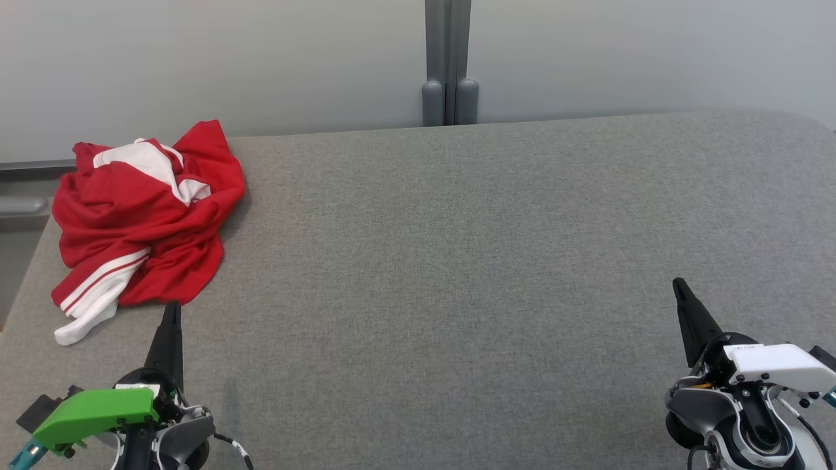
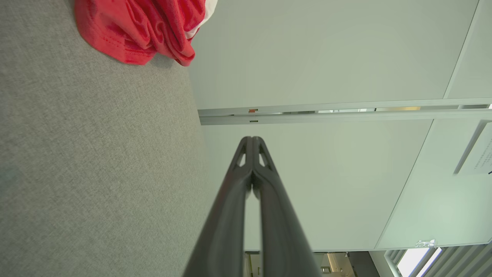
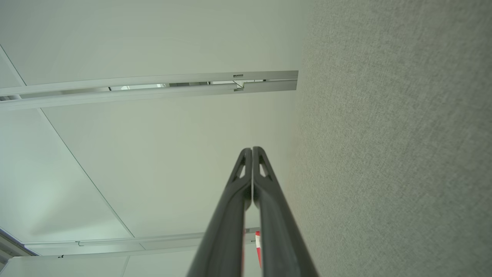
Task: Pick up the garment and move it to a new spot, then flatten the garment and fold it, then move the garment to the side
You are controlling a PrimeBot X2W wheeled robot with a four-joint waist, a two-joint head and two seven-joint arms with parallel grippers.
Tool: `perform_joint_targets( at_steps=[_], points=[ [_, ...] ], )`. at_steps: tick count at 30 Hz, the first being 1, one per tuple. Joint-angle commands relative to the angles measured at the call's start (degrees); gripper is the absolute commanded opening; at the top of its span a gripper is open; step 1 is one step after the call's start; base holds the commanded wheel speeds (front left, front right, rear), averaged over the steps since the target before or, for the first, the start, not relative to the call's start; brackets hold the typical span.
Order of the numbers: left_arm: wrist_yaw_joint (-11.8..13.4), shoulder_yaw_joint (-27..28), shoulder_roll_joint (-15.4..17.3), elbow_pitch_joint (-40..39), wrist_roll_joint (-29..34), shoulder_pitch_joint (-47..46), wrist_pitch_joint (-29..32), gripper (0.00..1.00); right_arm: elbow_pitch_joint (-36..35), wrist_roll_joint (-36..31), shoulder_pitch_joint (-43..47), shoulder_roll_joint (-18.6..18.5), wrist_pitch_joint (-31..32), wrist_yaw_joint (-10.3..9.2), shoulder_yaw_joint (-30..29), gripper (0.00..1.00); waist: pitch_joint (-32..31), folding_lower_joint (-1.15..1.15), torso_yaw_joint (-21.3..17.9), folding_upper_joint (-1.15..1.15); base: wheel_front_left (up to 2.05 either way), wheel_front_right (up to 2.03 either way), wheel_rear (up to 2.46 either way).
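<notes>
The garment [image 1: 140, 215] is thin red cloth with white bands, soft and faintly sheeny. The table [image 1: 457, 274] wears a grey, matt, coarse-woven fabric. The left gripper [image 1: 172, 307] and right gripper [image 1: 678, 284] are smooth and dark with a dull satin gloss, seemingly plastic. A green cover [image 1: 95, 408] and a white cover [image 1: 777, 362] behind them look like smooth moulded plastic. The wall panels [image 1: 196, 59] are smooth and matt.

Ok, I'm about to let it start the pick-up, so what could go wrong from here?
1. The garment lies bunched at the left edge of the table; a clumsy pull might drag it off.
2. The left tool is shut close to it; unless it opens first, it may just push the garment.
3. The right tool sits far across, so a two-arm lift may need a long reach.
</notes>
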Motion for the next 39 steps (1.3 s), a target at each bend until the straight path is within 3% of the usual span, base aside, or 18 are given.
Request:
perform_joint_targets(
  at_steps=[1, 18, 19, 30, 39],
  points=[
    [-0.09, 0.01, 0.19, -0.09, -0.02, -0.62, 0.12, 0.00, -0.28, -0.22, -0.33, -0.06, 0.13, 0.00, -0.01, 0.00, 0.00, 0.00, 0.00, 0.00, 0.00, 0.00, 0.00],
    [-0.10, 0.01, 0.19, -0.09, -0.02, -0.62, 0.12, 0.00, -0.28, -0.22, -0.33, -0.06, 0.13, 0.00, 0.00, 0.00, 0.00, 0.00, 0.00, 0.00, 0.00, 0.00, 0.00],
    [0.01, -0.03, -0.01, 0.07, 0.01, 0.02, -0.02, 1.00, 0.10, -0.01, 0.02, 0.01, -0.02, -0.01, 0.02, 1.00, 0.00, 0.00, 0.00, 0.00, 0.00, 0.00, 0.00],
    [0.02, -2.14, -0.32, 0.78, 1.36, 2.25, -2.24, 1.00, 1.16, -1.12, 2.12, 0.43, -2.25, -0.02, 1.46, 1.00, -0.13, 0.00, 0.00, 0.00, 0.00, 0.00, 0.00],
    [0.69, -3.23, -0.25, -0.98, 6.86, 2.76, -4.66, 1.00, -0.08, -7.04, 2.61, 0.36, -4.67, -0.02, 1.52, 1.00, -0.25, 0.00, 0.04, 0.00, 0.00, 0.00, 0.00]
  ],
)
